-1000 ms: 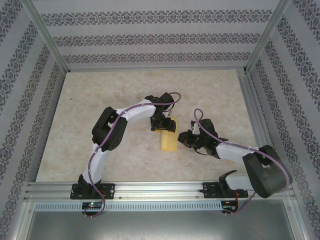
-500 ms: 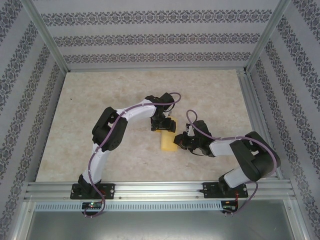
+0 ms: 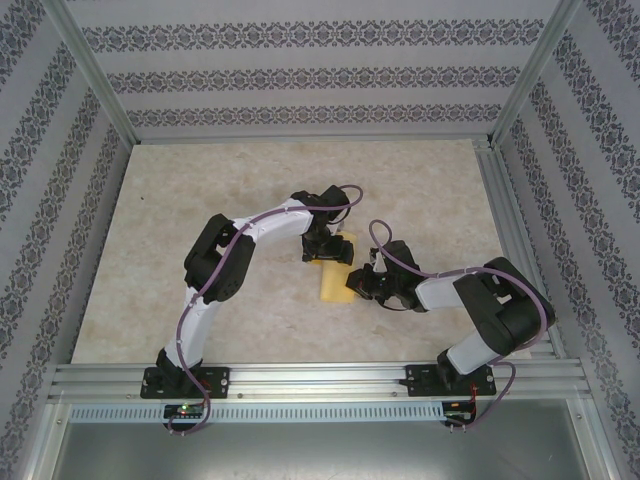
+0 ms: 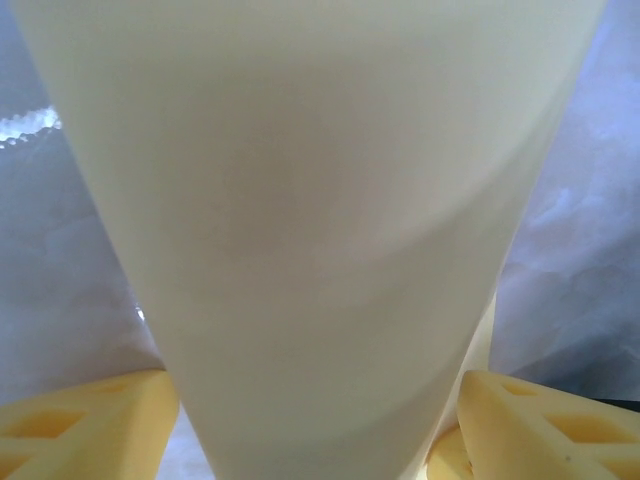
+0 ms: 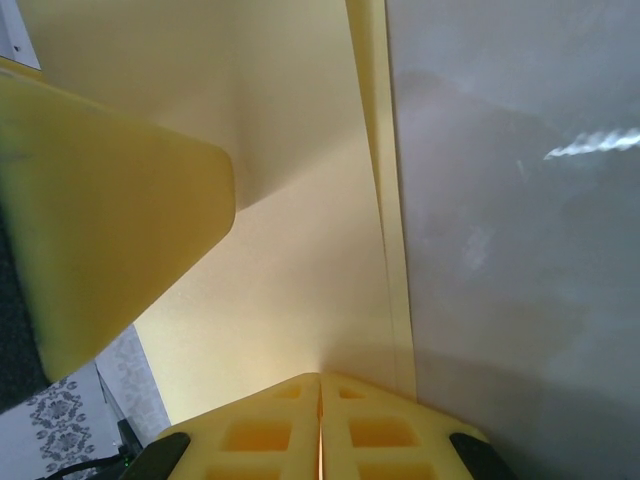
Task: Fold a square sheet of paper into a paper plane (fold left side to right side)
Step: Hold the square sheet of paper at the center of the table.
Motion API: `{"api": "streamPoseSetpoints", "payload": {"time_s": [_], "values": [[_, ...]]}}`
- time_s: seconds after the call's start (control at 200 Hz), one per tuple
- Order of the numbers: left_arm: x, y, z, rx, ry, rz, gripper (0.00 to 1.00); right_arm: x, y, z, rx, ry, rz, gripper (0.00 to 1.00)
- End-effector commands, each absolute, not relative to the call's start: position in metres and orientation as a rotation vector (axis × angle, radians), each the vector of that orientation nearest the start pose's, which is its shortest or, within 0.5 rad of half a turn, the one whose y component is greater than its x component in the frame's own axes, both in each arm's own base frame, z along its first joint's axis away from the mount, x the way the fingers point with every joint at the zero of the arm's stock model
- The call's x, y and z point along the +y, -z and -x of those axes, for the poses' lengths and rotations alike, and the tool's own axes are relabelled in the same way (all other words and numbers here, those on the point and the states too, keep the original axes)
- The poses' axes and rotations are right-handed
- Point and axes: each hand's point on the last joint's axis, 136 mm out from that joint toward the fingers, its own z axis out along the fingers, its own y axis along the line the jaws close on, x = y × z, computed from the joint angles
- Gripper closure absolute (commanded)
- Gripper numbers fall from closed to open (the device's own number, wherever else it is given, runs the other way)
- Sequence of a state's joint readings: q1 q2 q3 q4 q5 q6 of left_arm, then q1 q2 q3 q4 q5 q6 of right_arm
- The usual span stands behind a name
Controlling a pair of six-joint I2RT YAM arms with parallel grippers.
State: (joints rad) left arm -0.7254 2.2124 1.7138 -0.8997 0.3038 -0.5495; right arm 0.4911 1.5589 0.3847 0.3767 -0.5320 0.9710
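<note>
Paper [image 3: 333, 285] runs near-to-far: left jaws spread astride its far end; right jaws, pressed together, seemingly touch its right edge.

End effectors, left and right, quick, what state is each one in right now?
Left end effector: open, fingers either side of the paper.
Right end effector: closed, tips at the paper; whether it pinches it cannot be told.

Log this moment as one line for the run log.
left gripper: open, straddling folded yellow paper | right gripper: shut, tips at paper's right edge
</note>
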Motion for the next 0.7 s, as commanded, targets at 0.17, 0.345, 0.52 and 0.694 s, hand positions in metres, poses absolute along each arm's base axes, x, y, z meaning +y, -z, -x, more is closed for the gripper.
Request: {"api": "streamPoseSetpoints", "payload": {"time_s": [0.17,0.345,0.52,0.694], "values": [[-0.365,-0.031,-0.302,3.074,0.629,-0.444,0.14,0.230,-0.013,-0.247,2.618,-1.212,-0.324,0.92],[-0.358,-0.058,-0.312,3.013,0.664,-0.421,0.10,0.230,-0.012,-0.246,2.620,-1.211,-0.324,0.92],[-0.340,-0.071,-0.314,2.976,0.717,-0.372,0.11,0.229,-0.013,-0.247,2.619,-1.209,-0.323,0.92],[-0.326,-0.081,-0.314,2.926,0.818,-0.332,0.14,0.229,-0.013,-0.247,2.619,-1.209,-0.323,0.92]]}}
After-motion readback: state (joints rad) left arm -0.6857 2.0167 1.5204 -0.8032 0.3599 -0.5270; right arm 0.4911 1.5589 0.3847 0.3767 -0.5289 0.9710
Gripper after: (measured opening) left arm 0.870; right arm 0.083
